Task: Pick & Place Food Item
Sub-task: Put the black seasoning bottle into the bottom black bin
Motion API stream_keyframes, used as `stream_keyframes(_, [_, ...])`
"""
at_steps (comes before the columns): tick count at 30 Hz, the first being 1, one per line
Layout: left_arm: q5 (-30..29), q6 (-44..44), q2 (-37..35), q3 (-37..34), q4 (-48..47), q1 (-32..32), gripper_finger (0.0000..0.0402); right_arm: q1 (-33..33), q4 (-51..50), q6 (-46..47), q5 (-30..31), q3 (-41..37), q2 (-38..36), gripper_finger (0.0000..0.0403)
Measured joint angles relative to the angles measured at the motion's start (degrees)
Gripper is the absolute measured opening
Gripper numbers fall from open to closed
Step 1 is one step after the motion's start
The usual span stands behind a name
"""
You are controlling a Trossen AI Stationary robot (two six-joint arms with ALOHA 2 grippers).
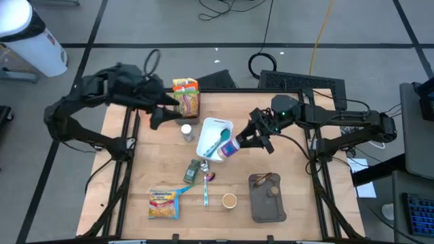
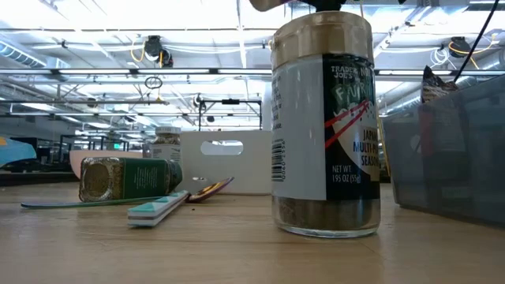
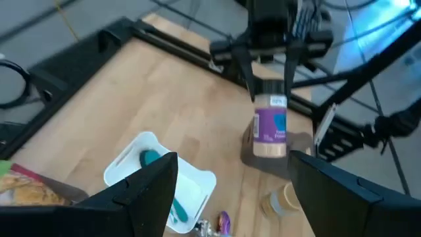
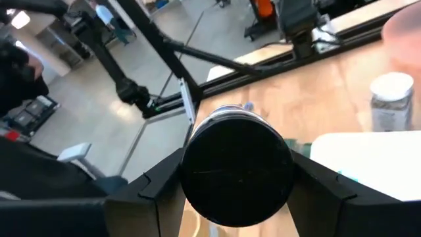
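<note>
The right gripper (image 1: 239, 144) has its jaws clamped round the black cap of a purple-labelled jar (image 1: 228, 148), which hangs over the corner of the white bin (image 1: 205, 129) and, judging by the high view, leans rather than hangs plumb. That is my first worry: held only by the lid, the jar could twist or slip out and knock the teal utensil (image 1: 214, 144) lying in the bin just below it. Slightly farther from those jaws, on the tabletop (image 1: 298, 196), a green spice jar (image 1: 192, 171) lies on its side beside a spoon with a coloured handle; a careless drop might send either rolling. Farther off across the bin, the left gripper (image 1: 157, 119) hovers with jaws spread wide and empty, close by a small white-capped jar (image 1: 186, 130) and a snack box (image 1: 186, 96), which a sideways sweep could topple.
</note>
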Motion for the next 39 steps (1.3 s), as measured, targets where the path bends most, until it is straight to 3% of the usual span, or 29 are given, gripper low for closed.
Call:
stream_keyframes(8, [-16.76,-0.7,-2.92,0.0,3.34,-10.53,0.0294,2.97,-3.46,-3.17,6.32,4.85,0.07,0.0199])
stream_keyframes(13, [-22.48,1.77,-1.3,0.0,4.47,-12.68,0.0294,6.25,-12.18,-5.26,12.89,9.75,0.07,0.0199])
stream_keyframes(16, [-22.45,2.95,1.27,-0.02,5.94,-12.64,0.0294,8.02,-17.77,-5.34,16.42,11.6,0.07,0.0199])
stream_keyframes(21, [-17.39,5.12,5.12,-0.05,11.07,-12.68,0.0294,11.19,-23.23,1.15,16.71,13.07,0.04,0.0199])
stream_keyframes(30, [-16.81,-0.81,10.71,-0.11,13.12,-14.29,0.0294,18.8,-38.66,2.86,12.69,13.07,0.07,0.0199])
stream_keyframes(33, [-17.64,-2.96,13.17,-0.11,16.58,-15.14,0.0294,22.41,-44.75,2.85,10.09,13.07,-0.21,0.0199])
stream_keyframes(39, [-18.22,-7.76,18.41,-0.11,25.14,-16.47,0.0294,31.83,-54.11,-0.44,10.49,13.07,-0.25,0.0199])
